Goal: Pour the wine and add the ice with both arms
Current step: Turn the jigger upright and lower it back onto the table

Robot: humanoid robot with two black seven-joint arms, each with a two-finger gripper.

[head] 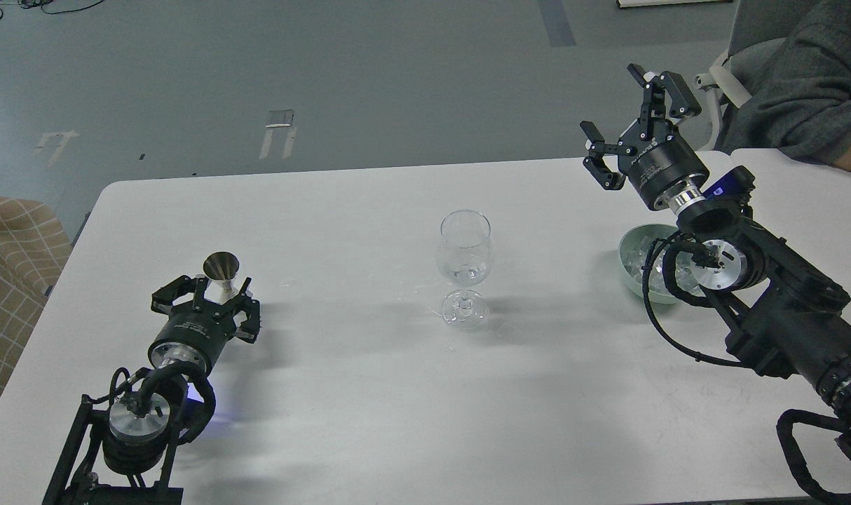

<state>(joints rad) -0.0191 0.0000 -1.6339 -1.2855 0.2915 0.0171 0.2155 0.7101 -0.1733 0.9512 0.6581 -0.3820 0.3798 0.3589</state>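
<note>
A clear wine glass (465,245) stands upright at the table's middle, with something clear at the bottom of its bowl. My left gripper (212,294) is at the front left, partly open around the stem of a small steel cone-shaped measuring cup (221,268), which stands upright on the table. My right gripper (618,109) is raised at the back right, open and empty. Below my right arm stands a pale green bowl (630,254) with clear ice cubes (641,261); my arm hides most of it.
The white table (369,393) has a few wet spots near the glass foot. A person in a grey sleeve (797,91) sits at the far right corner on a chair. A checked cushion (8,273) lies off the table's left edge.
</note>
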